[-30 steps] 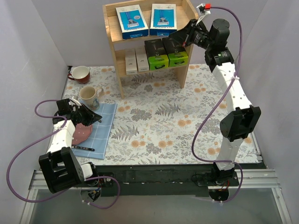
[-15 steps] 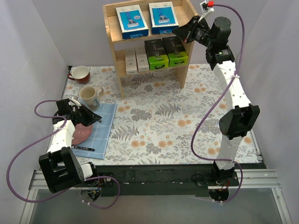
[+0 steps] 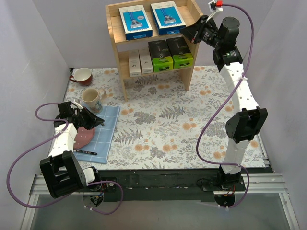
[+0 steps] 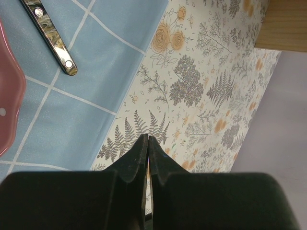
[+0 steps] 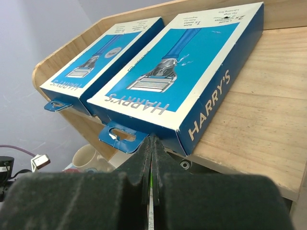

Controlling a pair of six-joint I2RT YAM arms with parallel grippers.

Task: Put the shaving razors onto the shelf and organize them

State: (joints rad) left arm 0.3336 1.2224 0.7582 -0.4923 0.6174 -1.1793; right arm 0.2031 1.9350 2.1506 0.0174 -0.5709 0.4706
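Shaving razors (image 3: 161,56): all six packs sit on the shelf (image 3: 117,48), upper centre of the overhead frame.

Nearest, lower left of the overhead frame: left gripper (image 3: 98,120) hangs over a blue checked cloth (image 3: 103,134). Its fingers are pressed together with nothing between them; the wrist view shows the tips (image 4: 148,141) meeting. A pink dish (image 3: 82,138) lies on the cloth, and a dark-handled utensil (image 3: 85,152) lies at the cloth's near end.

Middle ground: floral tablecloth (image 3: 163,129). A cream mug (image 3: 92,98) stands just beyond the cloth, and a red mug (image 3: 82,75) stands farther back by the left wall.

Shelf, lower tier: two slim white boxes (image 3: 140,61) on the left, two black boxes with lime-green ends (image 3: 171,53) on the right, side by side.

Shelf, top tier: two blue razor-picture packs lie flat and parallel, the left pack (image 3: 135,21) just beside the right pack (image 3: 167,18).

Farthest, upper right: right gripper (image 3: 184,31) is raised to top-tier height at the shelf's right side, fingers closed on nothing. In its wrist view the tips (image 5: 151,139) sit just beside the hang-tab end of the right pack (image 5: 182,76); whether they touch cannot be told.
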